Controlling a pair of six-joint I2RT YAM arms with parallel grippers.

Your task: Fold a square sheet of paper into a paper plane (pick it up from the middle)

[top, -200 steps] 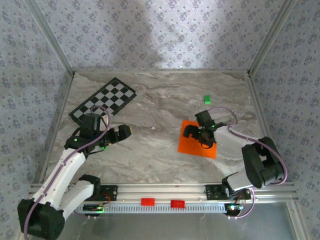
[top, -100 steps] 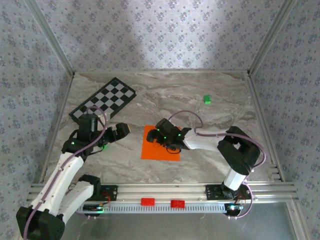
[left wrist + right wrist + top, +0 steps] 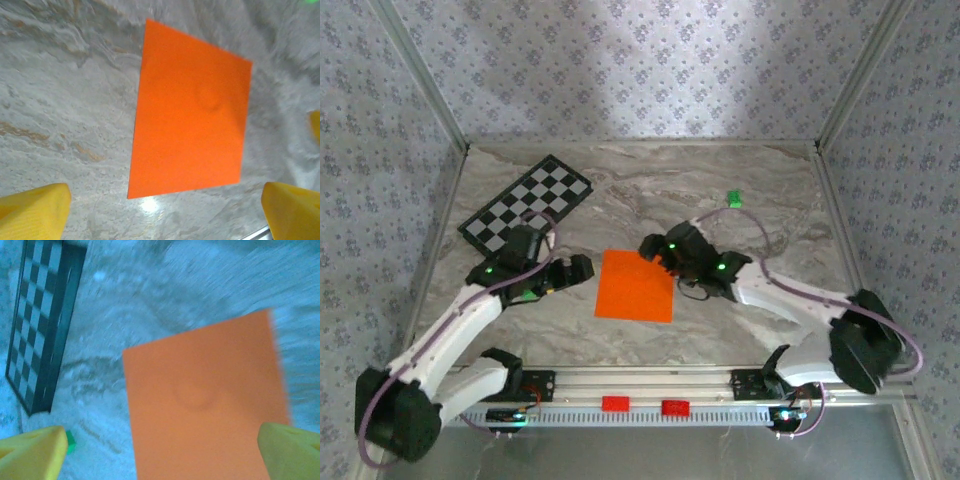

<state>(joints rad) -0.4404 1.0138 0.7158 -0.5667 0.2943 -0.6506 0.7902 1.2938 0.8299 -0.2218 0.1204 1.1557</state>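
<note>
1. the square sheet of paper (image 3: 635, 286) lies flat and unfolded on the marble table (image 3: 620, 190), all four edges straight. a faint round dimple (image 3: 207, 100) marks its middle in the left wrist view.
2. the left gripper (image 3: 578, 269) stands just beside the sheet's left edge, apart from it, with its jaws spread wide and nothing between them.
3. in the left wrist view the sheet lies ahead of the two yellow pads (image 3: 35, 210) and in line with the gap between them. its nearest edge stops short of the pads.
4. the right gripper (image 3: 650, 247) sits at the sheet's far right corner, jaws wide apart and holding nothing. it does not touch the paper.
5. in the right wrist view the sheet runs down to the lower edge of the picture between that gripper's pads (image 3: 292, 450). this view is blurred.
6. a black-and-white checkered board (image 3: 525, 203) lies well apart from the sheet, to its far left.
7. a tiny green block (image 3: 733, 199) lies well apart from the sheet, to its far right.
</note>
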